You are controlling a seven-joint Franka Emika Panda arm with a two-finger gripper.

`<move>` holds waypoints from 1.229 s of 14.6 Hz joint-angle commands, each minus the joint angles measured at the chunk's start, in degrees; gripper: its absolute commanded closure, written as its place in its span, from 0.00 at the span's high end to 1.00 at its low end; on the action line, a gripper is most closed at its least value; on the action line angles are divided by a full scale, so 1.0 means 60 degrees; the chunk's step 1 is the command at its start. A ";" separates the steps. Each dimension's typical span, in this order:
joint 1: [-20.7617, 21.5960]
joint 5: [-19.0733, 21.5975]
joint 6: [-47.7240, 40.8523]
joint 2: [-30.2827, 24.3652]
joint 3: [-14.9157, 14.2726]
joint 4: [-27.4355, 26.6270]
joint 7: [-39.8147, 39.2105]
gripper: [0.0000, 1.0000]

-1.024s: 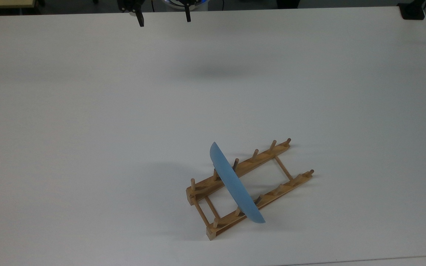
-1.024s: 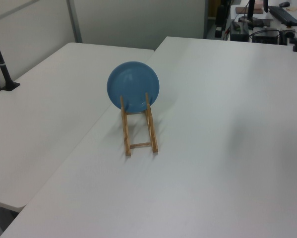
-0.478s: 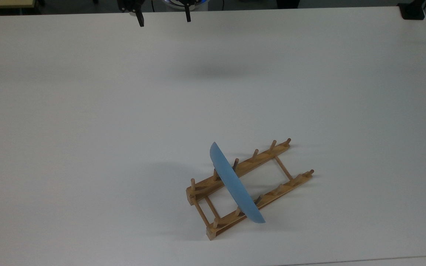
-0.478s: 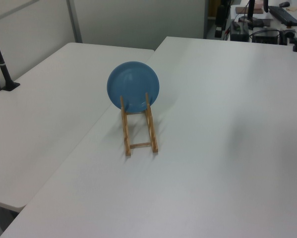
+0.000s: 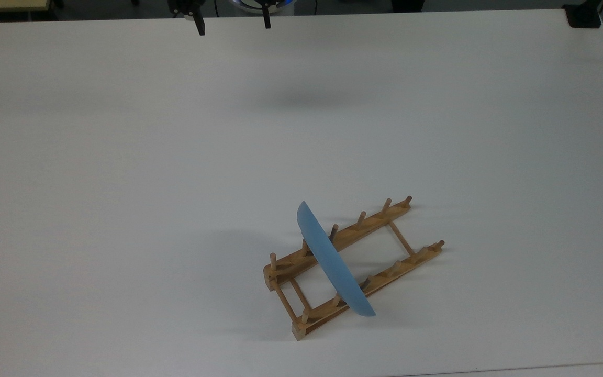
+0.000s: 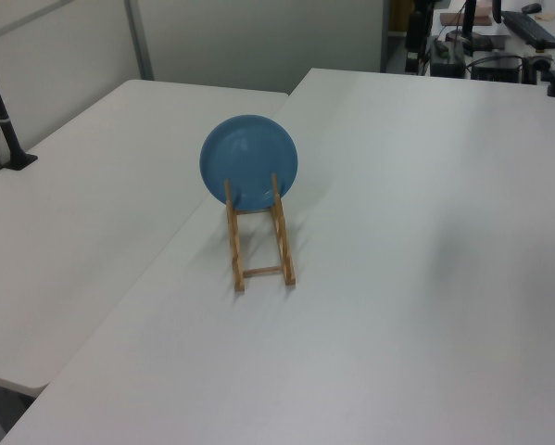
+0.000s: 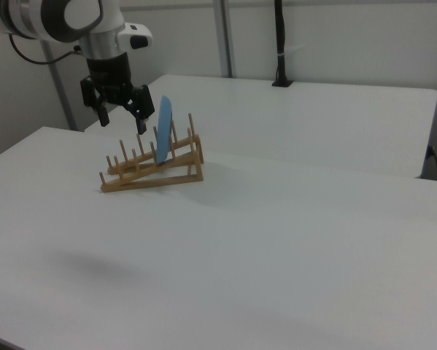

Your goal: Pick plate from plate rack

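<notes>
plate: the light-blue plate stands on edge in the plate rack, slotted between pegs nearer the rack's lower-left end in the top view, leaning a little; the left view shows its round face above the two rails.
handling: I judge it stiff and light, with a smooth surface that may slip between narrow fingers (plastic or ceramic cannot be told, so treat it as breakable).
where to grip: the top of the rim looks best, since it stands free above the pegs; a straight lift along the slot should keep it from catching on a peg.
plate rack: light-brown wood, lying on the white table; it looks light enough to be dragged along if the plate snags.
gripper: the gripper sits at the table's far edge in the top view, well apart from the plate, its two dark fingers spread wide with nothing between them; the right view also shows it empty.
hidden: the plate's foot among the pegs is hard to make out; the gripper's body is cut off by the top view's upper edge.
</notes>
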 commanded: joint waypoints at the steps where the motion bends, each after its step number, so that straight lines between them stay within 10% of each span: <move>1: 0.0059 -0.0106 -0.0167 -0.0203 0.0028 -0.0157 0.0195 1.00; 18: -0.0014 -0.0150 -0.0167 -0.0145 0.0028 -0.0171 -0.0169 1.00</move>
